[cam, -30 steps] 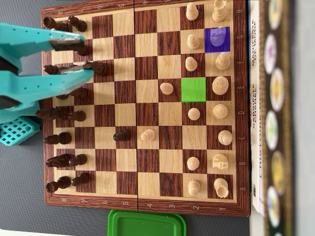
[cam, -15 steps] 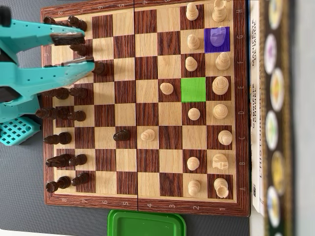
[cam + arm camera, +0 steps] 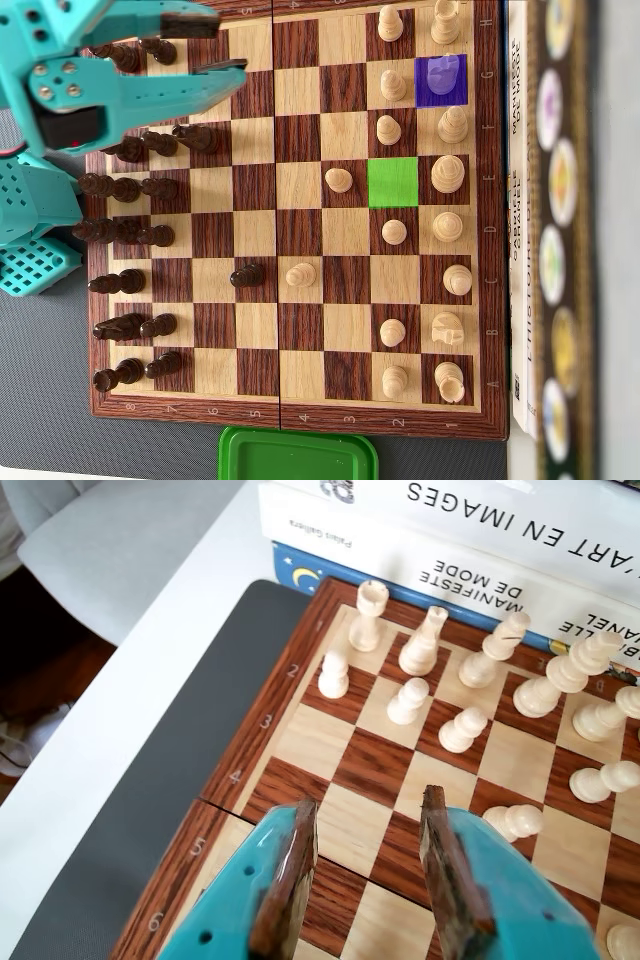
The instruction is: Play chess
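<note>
Left to right in the overhead view: my teal arm (image 3: 70, 110) comes in from the top left, and my gripper (image 3: 222, 42) hangs over the top-left part of the chessboard (image 3: 290, 415). The fingers are parted by about one square and there's nothing between them — empty. The wrist view shows the same: both dark fingertips (image 3: 292, 865) are apart, with bare squares visible in the gap.

The dark pieces (image 3: 130, 230) stand in two files along the board's left edge, some partly hidden under the arm. One dark pawn (image 3: 247, 274) is advanced, with a light pawn (image 3: 300, 274) just beside it on the next square to the right. Another light pawn (image 3: 339, 180) sits forward near the middle, directly left of a green-marked square (image 3: 392, 182), which is empty. Further right a purple-marked square (image 3: 441, 80) has a light piece (image 3: 446, 72) on it, in the rightmost file. The other light pieces (image 3: 448, 228) fill the two right-hand files.

A green lid or container (image 3: 298, 455) is below the board's bottom edge, books (image 3: 522, 200) beyond its right edge. The wrist view shows the light pieces' (image 3: 470, 725) ranks ahead of the gripper, book spines (image 3: 480, 540) behind them.
</note>
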{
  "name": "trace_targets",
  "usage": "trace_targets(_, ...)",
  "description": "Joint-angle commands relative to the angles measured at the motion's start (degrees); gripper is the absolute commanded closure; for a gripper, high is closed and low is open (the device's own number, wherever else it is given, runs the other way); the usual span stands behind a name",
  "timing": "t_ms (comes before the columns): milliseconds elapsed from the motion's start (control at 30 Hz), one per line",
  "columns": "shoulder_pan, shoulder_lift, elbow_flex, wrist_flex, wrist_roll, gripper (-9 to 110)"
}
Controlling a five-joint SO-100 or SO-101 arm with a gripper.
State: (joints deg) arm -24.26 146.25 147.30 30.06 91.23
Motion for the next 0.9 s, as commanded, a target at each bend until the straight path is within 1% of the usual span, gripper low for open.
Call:
trace_targets(0,-0.4,-4.4,-2.8,-6.0,0.4,86)
trace_targets(167,0.2,-11.4,-3.4,-10.4,0.5,86)
trace_targets(300,0.2,-16.3,-6.2,-10.3,3.4,86)
trace_targets(467,0.1,-22.8,-12.5,-10.1,3.9,86)
trace_targets(533,0.2,-25.1,-15.4,-7.6,4.0,86)
trace_targets(733,1.1,-30.9,-26.6,5.6,4.0,86)
trace_targets(867,1.2,-36.1,-32.5,7.1,4.1,86)
